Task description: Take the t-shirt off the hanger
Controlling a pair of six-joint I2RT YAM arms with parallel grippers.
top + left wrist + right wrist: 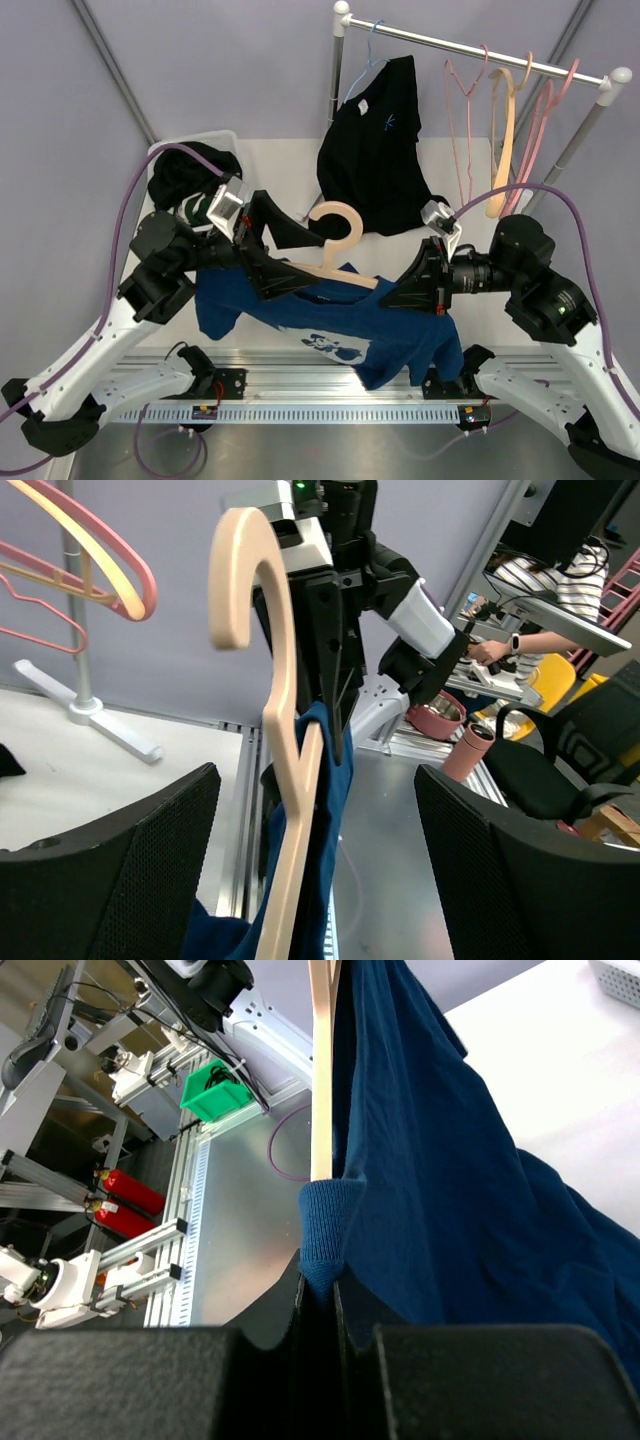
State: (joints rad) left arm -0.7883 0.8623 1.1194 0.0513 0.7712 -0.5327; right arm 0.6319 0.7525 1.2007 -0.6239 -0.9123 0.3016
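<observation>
A dark blue t-shirt [385, 335] hangs on a pale wooden hanger [335, 228], held up above the table's front edge between both arms. My left gripper [298, 258] is open, its fingers spread wide on either side of the hanger [285, 730] and the shirt [332, 780] without touching them. My right gripper [397, 290] is shut on the ribbed collar of the t-shirt [450, 1160], right below the end of the hanger [320, 1060]. In the right wrist view the gripper [320, 1295] pinches a fold of collar between closed jaws.
A clothes rack [480, 48] stands at the back with a black t-shirt [375, 150] on a blue hanger and several empty pink and beige hangers [500, 110]. A white bin [225, 138] with dark clothes sits at the back left. An aluminium rail [330, 385] runs along the front.
</observation>
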